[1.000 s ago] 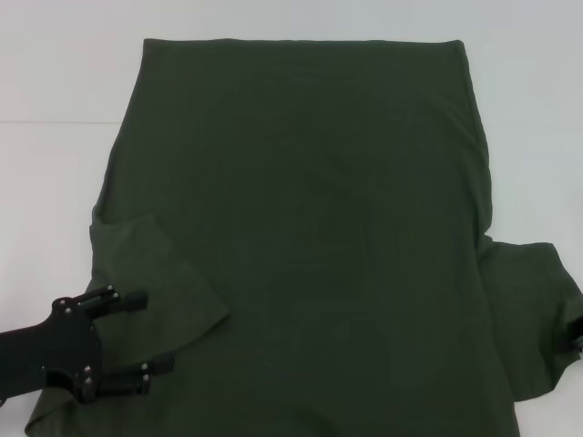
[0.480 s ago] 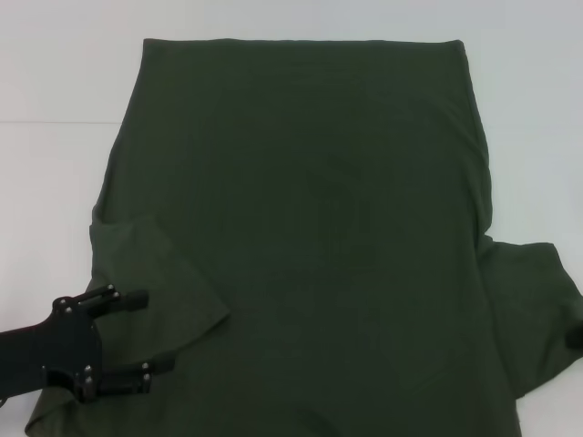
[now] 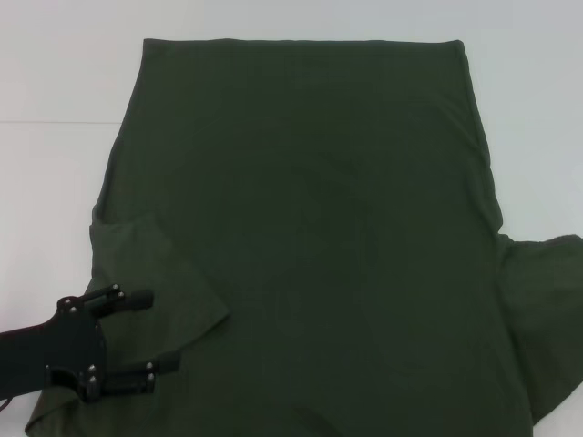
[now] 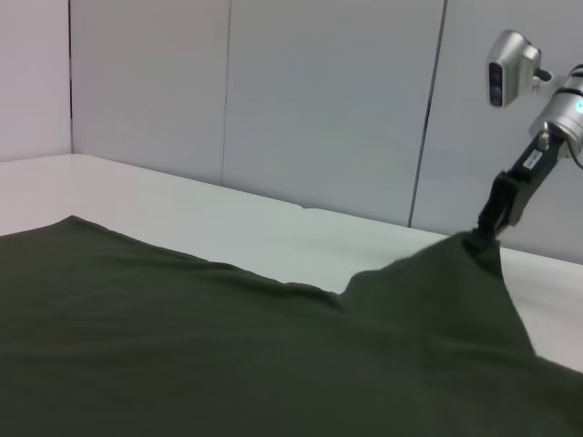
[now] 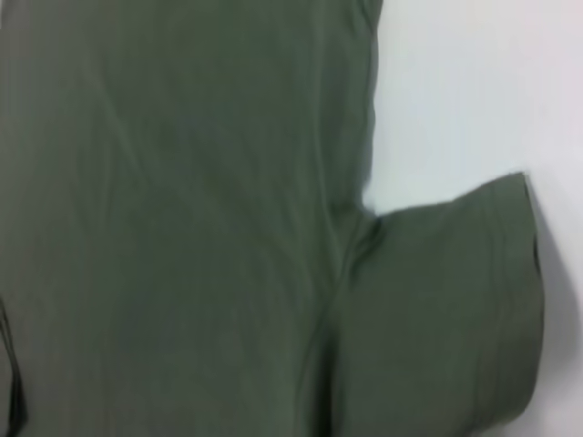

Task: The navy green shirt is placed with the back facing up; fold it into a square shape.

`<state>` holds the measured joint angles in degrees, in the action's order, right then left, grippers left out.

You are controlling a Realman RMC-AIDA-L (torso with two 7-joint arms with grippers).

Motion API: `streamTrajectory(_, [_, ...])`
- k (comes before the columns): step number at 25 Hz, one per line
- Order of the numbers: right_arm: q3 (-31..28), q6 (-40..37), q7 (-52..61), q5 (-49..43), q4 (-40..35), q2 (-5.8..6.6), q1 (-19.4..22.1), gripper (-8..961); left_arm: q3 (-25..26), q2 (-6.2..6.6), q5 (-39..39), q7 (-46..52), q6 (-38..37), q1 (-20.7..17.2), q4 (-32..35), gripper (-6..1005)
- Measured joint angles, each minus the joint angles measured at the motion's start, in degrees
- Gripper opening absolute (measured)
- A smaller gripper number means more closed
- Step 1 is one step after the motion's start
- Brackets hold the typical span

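A: Where is the shirt (image 3: 310, 228)?

B: Spread flat on the white surface (image 3: 55, 182), plain side up. It fills most of the head view, with one straight edge at 12 o'clock, far from the robot. The near part runs out of view at 6 o'clock.

A: Start at the left. What is there?

B: The left pincer (image 3: 146, 335) sits at about 8 o'clock from the shirt's middle, over the near left corner of the cloth. Its two black fingers (image 3: 127, 299) stand wide apart and point toward 3 o'clock, with nothing clamped between them. The left sleeve (image 3: 155, 273) lies folded inward onto the body, and its tip is just beside the fingers.

A: And the middle?

B: Smooth olive cloth with only faint creases. No lettering shows.

A: The right side?

B: The right sleeve (image 3: 547, 309) sticks out at 4 o'clock and reaches the edge of the head view. That view does not show the right arm.

A: Is it visible anywhere?

B: In the left wrist view. There the right pincer (image 4: 475, 238) is closed on the sleeve's edge, and the cloth rises in a peak to its tips, off the surface. The right wrist view looks down on the sleeve and the side seam.
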<state>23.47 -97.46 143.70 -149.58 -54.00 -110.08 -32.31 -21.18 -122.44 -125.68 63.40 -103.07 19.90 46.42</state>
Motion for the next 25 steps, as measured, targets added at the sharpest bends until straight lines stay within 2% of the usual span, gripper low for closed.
streamTrajectory(10, [-0.3,-1.3,0.4,3.0,-2.4,0.29,-0.3,42,0.0,0.19,-0.2,0.1,0.0,0.0,0.0,891])
streamTrajectory(17, [1.0,-2.3,0.0,4.1,-2.4,-0.22,-3.0,53,0.0,0.11,-0.2,0.1,0.0,0.1,0.0,891])
streamTrajectory(21, [3.4,-2.7,0.0,4.2,-2.1,-1.15,-5.5,60,0.0,0.10,-0.3,0.0,0.2,0.1,0.0,891])
streamTrajectory(25, [8.9,-1.3,0.0,4.2,-1.8,-3.01,-8.8,66,0.0,0.13,-0.3,0.0,0.4,0.2,0.0,891])
